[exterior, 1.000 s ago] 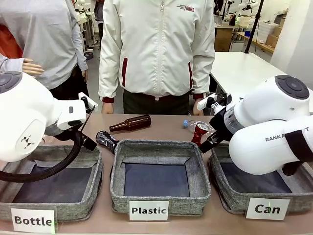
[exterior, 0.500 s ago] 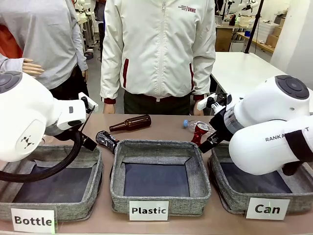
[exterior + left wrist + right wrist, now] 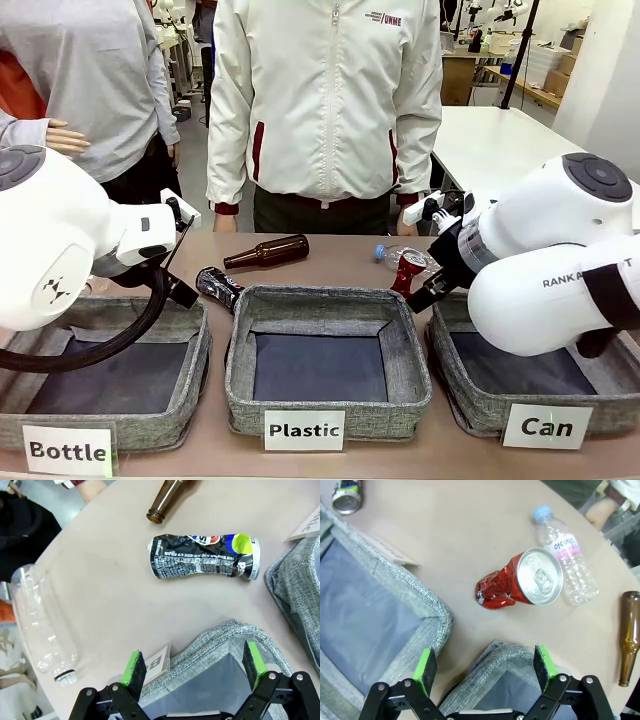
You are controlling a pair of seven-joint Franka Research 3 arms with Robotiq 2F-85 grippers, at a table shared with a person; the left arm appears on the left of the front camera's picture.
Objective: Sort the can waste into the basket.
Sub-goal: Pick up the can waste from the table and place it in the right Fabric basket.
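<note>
Cans both lie on the worktop [image 3: 335, 265], outside the "Can" basket [image 3: 478, 402], which sits at the lower right of the front view. The red can [image 3: 408, 271] rests just behind the gap between that basket and the "Plastic" basket [image 3: 330, 298]. The black can [image 3: 218, 288] lies left of centre, close to the far corner of the "Bottle" basket [image 3: 195, 345].

Both white arms bend in from the sides, wrists angled down toward the far ends of the baskets. The left gripper [image 3: 193, 660] hangs over a corner of the "Bottle" basket, its jaws spread wide and holding nothing. The right gripper [image 3: 485, 661] hangs over a grey basket corner, its jaws likewise wide apart and empty.

The left wrist view shows the black can from above, dented in the middle, with pale print and a yellow-green patch. A clear bottle [image 3: 42, 625] lies at the left of that frame. The right wrist view shows the red can's silver top and pull tab, touching a clear plastic bottle [image 3: 565, 562] with a blue cap.

The front view shows a brown bottle [image 3: 268, 251] lying on its side and a person [image 3: 325, 100] in a white jacket standing at the far edge.
</note>
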